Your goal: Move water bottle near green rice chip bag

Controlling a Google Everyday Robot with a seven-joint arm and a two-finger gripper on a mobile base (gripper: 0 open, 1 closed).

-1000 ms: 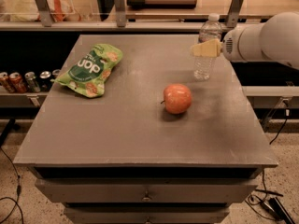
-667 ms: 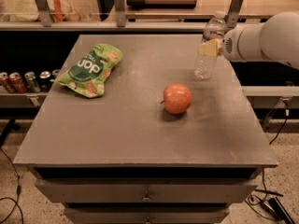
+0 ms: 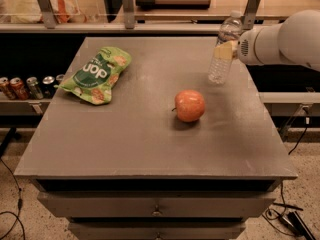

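The water bottle (image 3: 220, 68), clear with a white cap, is at the table's far right, leaning slightly with its top to the right. My gripper (image 3: 225, 50) reaches in from the right and is closed around the bottle's middle; one tan finger (image 3: 223, 51) shows in front of it. The green rice chip bag (image 3: 96, 74) lies flat at the table's far left, well apart from the bottle. The white arm (image 3: 285, 38) extends off the right edge.
A red-orange apple (image 3: 189, 105) sits mid-table, between bottle and bag and nearer the front. Several drink cans (image 3: 27, 86) stand on a lower shelf to the left. A railing with posts (image 3: 127, 6) runs behind the grey table (image 3: 150, 149).
The gripper has shifted slightly right on the bottle. The bottle now leans a little and its base has moved slightly. Bag and apple have not moved.
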